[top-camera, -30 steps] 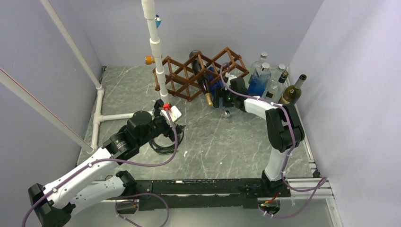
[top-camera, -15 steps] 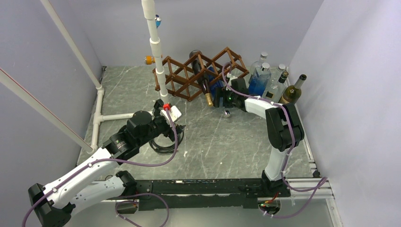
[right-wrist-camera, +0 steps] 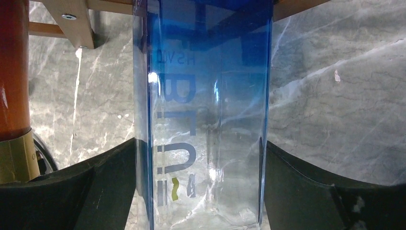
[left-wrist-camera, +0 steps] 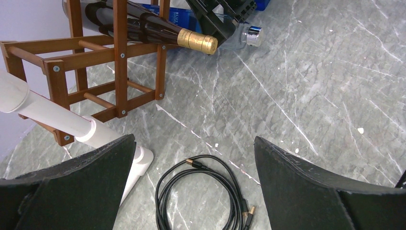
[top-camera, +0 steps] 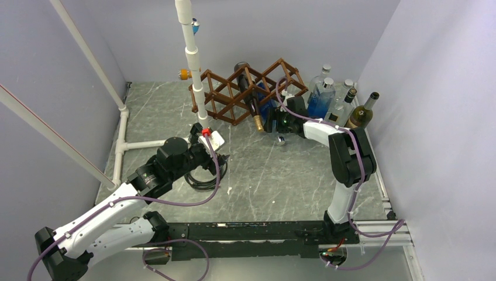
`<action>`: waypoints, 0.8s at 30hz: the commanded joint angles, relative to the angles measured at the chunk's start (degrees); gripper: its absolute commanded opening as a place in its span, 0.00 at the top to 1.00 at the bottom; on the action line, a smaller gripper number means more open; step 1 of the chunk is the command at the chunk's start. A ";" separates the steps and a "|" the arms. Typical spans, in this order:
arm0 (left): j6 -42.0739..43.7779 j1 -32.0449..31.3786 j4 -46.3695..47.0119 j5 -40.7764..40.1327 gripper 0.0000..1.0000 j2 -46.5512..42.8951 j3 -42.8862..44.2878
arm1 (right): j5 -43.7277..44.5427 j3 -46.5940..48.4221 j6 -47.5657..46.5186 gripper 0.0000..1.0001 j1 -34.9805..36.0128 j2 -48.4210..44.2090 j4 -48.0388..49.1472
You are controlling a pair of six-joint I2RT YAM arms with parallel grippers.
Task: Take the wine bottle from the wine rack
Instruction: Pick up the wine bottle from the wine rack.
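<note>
The dark brown wine rack stands at the back of the table. A dark wine bottle with a gold foil neck lies in one cell, neck pointing out. A clear blue bottle lies in the cell beside it, and its silver cap rests near the table. My right gripper is at the rack front, and its fingers are closing on both sides of the blue bottle. The dark bottle is just to their left. My left gripper is open and empty, apart from the rack.
A coiled black cable lies under the left gripper. A white PVC pipe frame stands left of the rack, with its foot near the left finger. Several upright bottles stand at the back right. A small white block sits on the left gripper.
My right gripper has closed slightly around the blue bottle. The left arm has not moved.
</note>
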 commanded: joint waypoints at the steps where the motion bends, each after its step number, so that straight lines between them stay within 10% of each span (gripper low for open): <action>1: 0.52 0.27 1.49 -0.70 0.00 -0.86 1.24 | -0.34 2.15 0.83 0.14 -0.45 0.20 2.89; 24: 0.55 0.24 1.49 -0.70 0.01 -0.85 1.17 | 0.56 0.60 -2.25 0.31 -0.45 -1.27 4.98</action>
